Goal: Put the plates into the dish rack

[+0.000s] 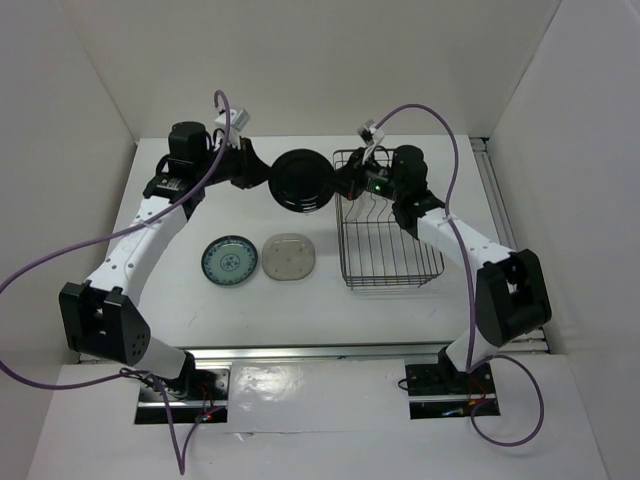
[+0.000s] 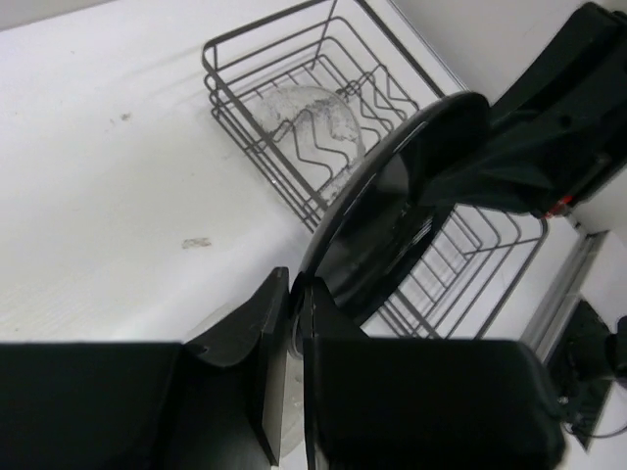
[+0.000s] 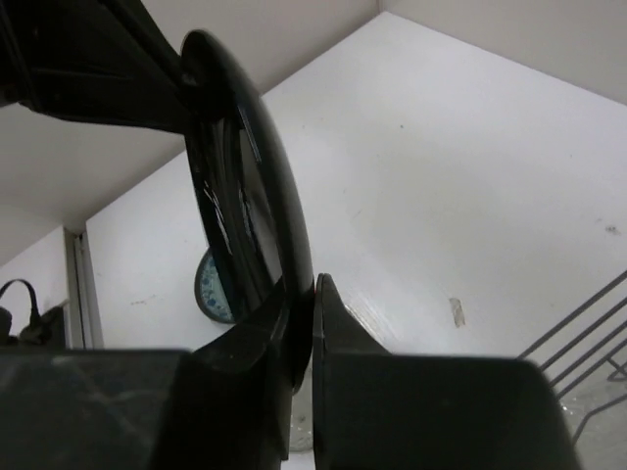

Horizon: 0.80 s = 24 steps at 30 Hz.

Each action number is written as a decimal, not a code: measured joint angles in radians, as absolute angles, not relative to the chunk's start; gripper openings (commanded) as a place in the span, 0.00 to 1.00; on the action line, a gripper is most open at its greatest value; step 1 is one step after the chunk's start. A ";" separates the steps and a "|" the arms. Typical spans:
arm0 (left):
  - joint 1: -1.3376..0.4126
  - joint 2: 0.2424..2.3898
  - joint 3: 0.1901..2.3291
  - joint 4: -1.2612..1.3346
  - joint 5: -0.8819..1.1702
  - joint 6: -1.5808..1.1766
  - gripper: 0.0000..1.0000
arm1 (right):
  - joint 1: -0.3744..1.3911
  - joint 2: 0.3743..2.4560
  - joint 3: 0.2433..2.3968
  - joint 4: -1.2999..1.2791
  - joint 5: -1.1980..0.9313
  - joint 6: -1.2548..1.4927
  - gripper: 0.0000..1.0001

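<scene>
The glossy black round plate (image 1: 302, 181) hangs on edge above the table, left of the dish rack (image 1: 388, 262). My left gripper (image 1: 262, 178) is shut on its left rim and my right gripper (image 1: 343, 182) is shut on its right rim. In the left wrist view the black plate (image 2: 392, 215) runs from my left gripper (image 2: 299, 294) to the right gripper's fingers (image 2: 509, 162). In the right wrist view my right gripper (image 3: 312, 294) pinches the plate's rim (image 3: 240, 186). The clear glass plate (image 2: 313, 117) stands in the rack (image 2: 294, 39). The blue-green plate (image 1: 229, 261) and the beige plate (image 1: 289, 257) lie flat on the table.
White walls enclose the table at the back and both sides. Purple cables loop above both arms. A metal rail (image 1: 497, 195) runs along the table's right edge beside the rack. The blue-green plate (image 3: 208, 289) shows behind the black plate in the right wrist view.
</scene>
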<state>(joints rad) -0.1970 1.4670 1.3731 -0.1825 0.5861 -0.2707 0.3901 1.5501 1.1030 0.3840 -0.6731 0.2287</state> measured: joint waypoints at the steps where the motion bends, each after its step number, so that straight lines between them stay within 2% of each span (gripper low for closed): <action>1: -0.194 1.468 1.371 -0.183 0.596 -0.268 0.00 | 0.387 1.557 1.110 0.396 -0.665 0.253 0.00; 4: -0.195 1.472 1.370 -0.167 0.599 -0.266 0.00 | 0.377 1.571 1.116 0.400 -0.667 0.281 0.00; 5: -0.195 1.473 1.370 -0.165 0.593 -0.266 0.12 | 0.377 1.571 1.117 0.398 -0.665 0.287 0.00; 6: -0.195 1.475 1.370 -0.166 0.581 -0.270 0.44 | 0.378 1.571 1.119 0.391 -0.659 0.288 0.00; 8: -0.200 1.481 1.375 -0.178 0.535 -0.286 0.66 | 0.386 1.571 1.132 0.361 -0.598 0.275 0.00; 9: -0.202 1.485 1.385 -0.193 0.504 -0.296 0.89 | 0.389 1.570 1.143 0.329 -0.546 0.268 0.00; 10: -0.202 1.491 1.399 -0.209 0.468 -0.303 1.00 | 0.393 1.569 1.155 0.297 -0.481 0.267 0.00; 17: -0.200 1.507 1.506 -0.344 0.170 -0.379 1.00 | 0.385 1.479 1.251 0.006 0.177 0.272 0.00; 24: -0.197 1.537 1.567 -0.422 0.051 -0.413 1.00 | 0.316 1.390 1.312 -0.138 0.537 0.272 0.00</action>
<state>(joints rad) -0.1967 1.5368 1.5673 -0.4217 0.0505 -0.4129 0.3164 1.3899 1.3117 -0.1379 0.5365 0.2718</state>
